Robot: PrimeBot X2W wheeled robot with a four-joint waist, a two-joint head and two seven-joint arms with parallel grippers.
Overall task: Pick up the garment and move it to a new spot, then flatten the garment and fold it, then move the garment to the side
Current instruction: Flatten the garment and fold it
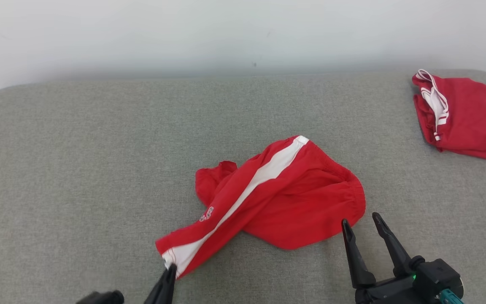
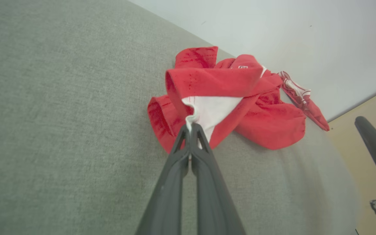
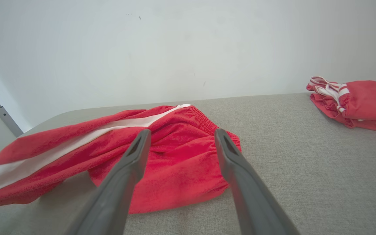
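Red shorts with a white side stripe lie crumpled at the middle of the grey table. My left gripper is shut on the white hem corner of one leg, pinching the shorts at the fingertips of that gripper. My right gripper stands open just off the waistband end, fingers pointing at the cloth. Seen from the right wrist, the shorts lie just beyond the spread fingers of the right gripper, which touch nothing.
A second red garment with white trim lies folded at the table's far right edge, also seen as the folded garment. A pale wall rises behind the table. Bare grey cloth spreads to the left.
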